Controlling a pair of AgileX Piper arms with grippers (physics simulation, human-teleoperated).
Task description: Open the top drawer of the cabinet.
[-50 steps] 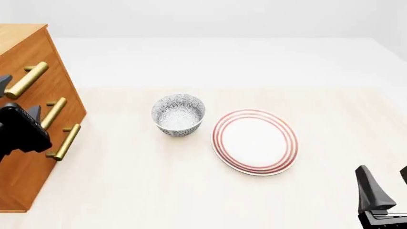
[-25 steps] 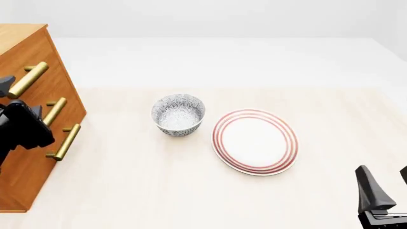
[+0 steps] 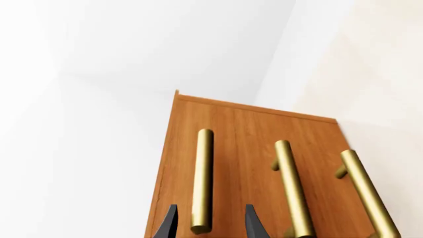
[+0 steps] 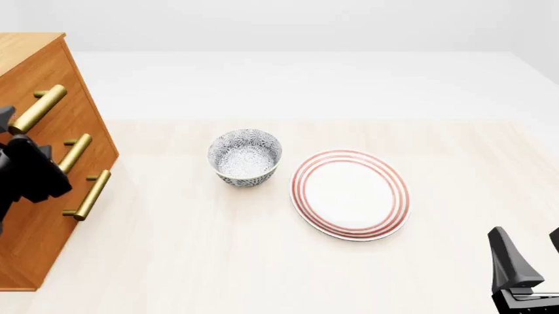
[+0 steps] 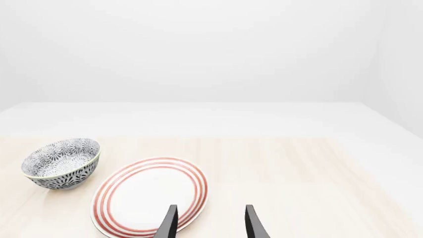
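Observation:
The orange-brown cabinet [image 4: 35, 222] stands at the table's left edge, its three brass handles facing right. The top drawer [image 3: 228, 124] lies flush with the two lower ones. Its brass handle [image 3: 201, 181] runs between the fingers of my left gripper [image 3: 210, 225], which is open, with a black fingertip [image 3: 170, 224] on either side of the bar's near end. From the front, the left gripper [image 4: 7, 124] sits at the top handle [image 4: 38, 108], partly cut off by the frame. My right gripper [image 4: 531, 252] is open and holds nothing at the near right corner.
A patterned bowl [image 4: 245, 157] and a red-ringed white plate [image 4: 350, 194] sit mid-table, well right of the cabinet. The two lower handles [image 4: 75, 153] [image 4: 91, 195] are just below the left gripper. In the right wrist view the right gripper [image 5: 210, 224] hangs over bare table, to the right of the plate.
The left gripper's body has shifted slightly left, closer to the cabinet front. The drawers, bowl, plate and right arm have not moved.

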